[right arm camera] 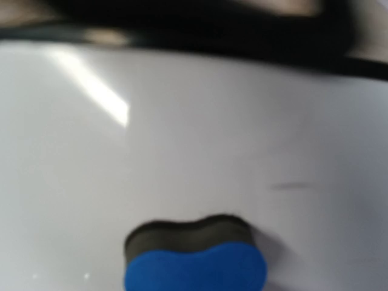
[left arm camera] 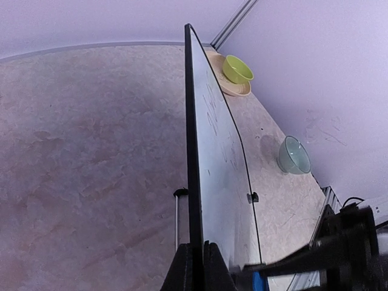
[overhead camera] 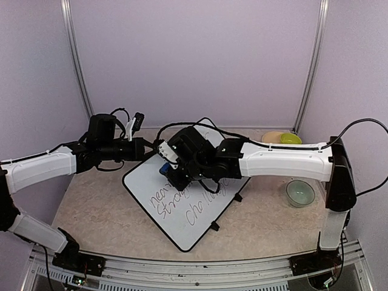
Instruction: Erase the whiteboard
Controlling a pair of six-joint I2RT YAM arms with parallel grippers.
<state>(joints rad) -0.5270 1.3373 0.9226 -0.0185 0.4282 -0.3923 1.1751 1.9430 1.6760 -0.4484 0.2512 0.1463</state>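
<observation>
Pressed blue eraser (right arm camera: 195, 268) to whiteboard (overhead camera: 144, 182).
Clamped its far left edge in left gripper (left arm camera: 197, 267); pinched eraser in right gripper (overhead camera: 171, 172), beyond the handwriting (overhead camera: 182, 206).

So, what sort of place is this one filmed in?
Most likely a robot lab test cell, not a home or office: plain lilac walls framed by metal posts, a mottled stone-look table, and a left arm and right arm mounted at its near edge, working a whiteboard with a blue eraser.

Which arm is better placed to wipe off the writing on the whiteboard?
Right. The right gripper holds the blue eraser against the whiteboard beside the writing; the left gripper is clamped on the board's edge.
</observation>
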